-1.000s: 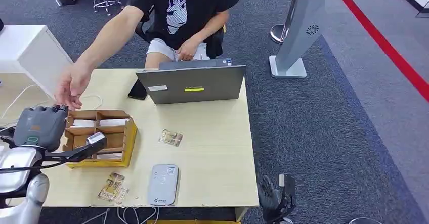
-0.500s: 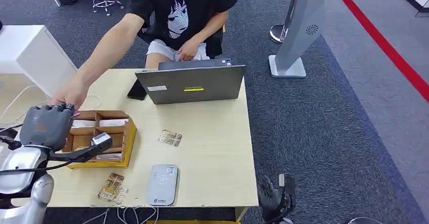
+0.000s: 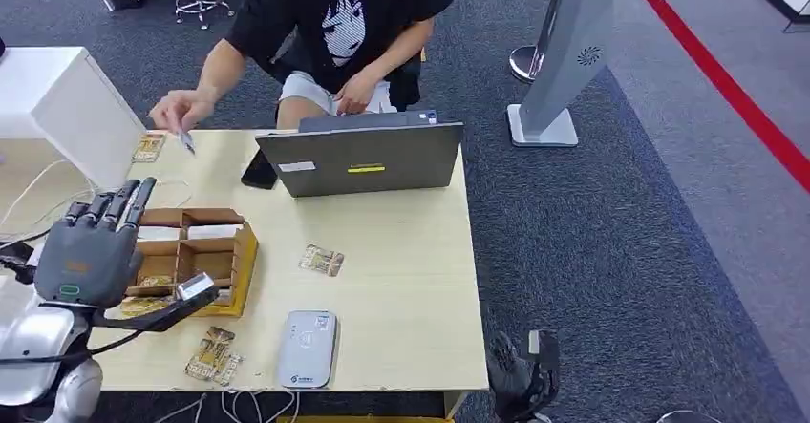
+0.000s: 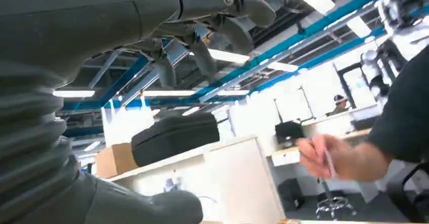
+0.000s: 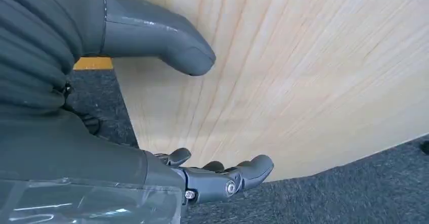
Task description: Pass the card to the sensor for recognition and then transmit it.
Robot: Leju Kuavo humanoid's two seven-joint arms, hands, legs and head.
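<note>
Now the left robot hand (image 3: pixel 91 246) is empty with fingers spread above the box (image 3: pixel 191 256), and the person's hand (image 3: pixel 177 111) holds the card (image 3: pixel 186 140).

Person's head cut off by the top edge. Left hand (image 3: pixel 91 246) covered part of the cardboard box (image 3: pixel 215 251). The card (image 3: pixel 186 141) in the person's hand (image 3: pixel 177 110) was too small to read and blurred in the wrist view. Laptop (image 3: pixel 361 158) hid its own screen and part of the phone (image 3: pixel 260 169).
</note>
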